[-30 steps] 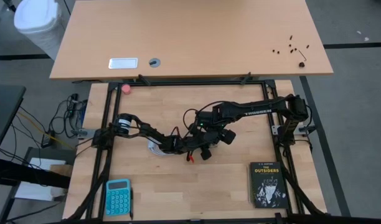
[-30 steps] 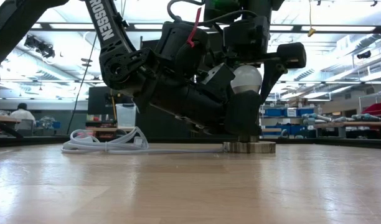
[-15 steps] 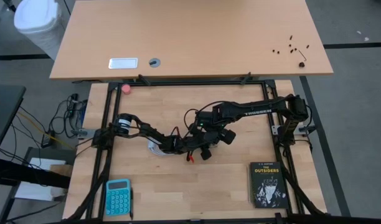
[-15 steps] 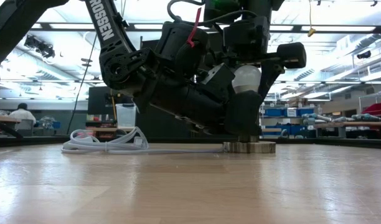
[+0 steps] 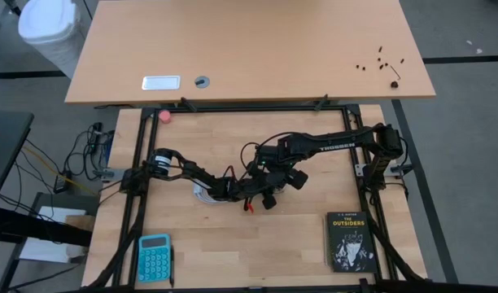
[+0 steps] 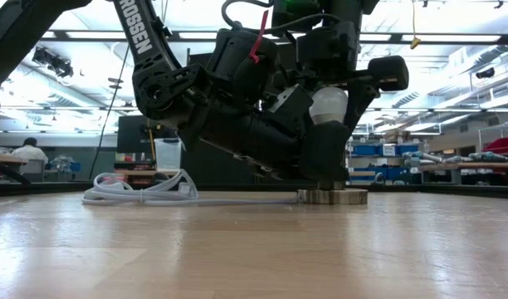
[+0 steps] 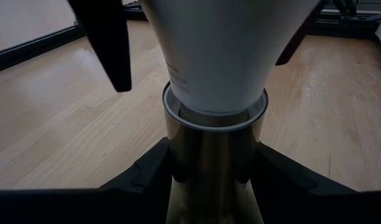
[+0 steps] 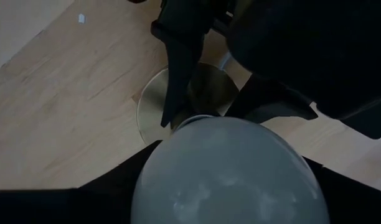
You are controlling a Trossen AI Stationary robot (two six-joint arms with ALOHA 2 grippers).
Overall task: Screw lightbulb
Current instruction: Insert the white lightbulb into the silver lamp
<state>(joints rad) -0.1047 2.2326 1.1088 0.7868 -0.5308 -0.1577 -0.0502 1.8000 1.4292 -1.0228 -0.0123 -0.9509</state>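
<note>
The white lightbulb [image 6: 329,104] stands upright with its narrow end in the brass socket [image 7: 215,155]. The socket's round base disc [image 6: 333,197] rests flat on the table. My left gripper [image 7: 215,171] comes in low from the table's left and is shut on the socket's stem. My right gripper [image 8: 225,186] hangs straight down over the middle of the table [image 5: 275,175], shut on the bulb's globe. The socket's white cord [image 6: 146,191] lies coiled on the table to the left. My left gripper pinches the socket's brass stem [image 7: 203,162] between its two fingers, just under the white collar. The fingers come nearly level from the table's left, slanting slightly down. The socket stands upright on its disc. My right gripper holds the bulb's rounded globe [image 8: 221,168] between its two fingers [image 8: 109,186], from above, pointing down. The bulb stands upright, its neck [image 7: 215,87] seated in the socket's collar. The fingers' lower ends stand off the bulb's taper.
A teal calculator [image 5: 155,256] lies near the front left and a black book [image 5: 349,241] at the front right. A pink ball [image 5: 164,115] sits at the far left edge. The black frame rail [image 5: 233,107] runs round the table.
My right gripper's fingers have drawn a little closer together on the bulb's globe. Both arms, the bulb and the socket have stayed where they were.
</note>
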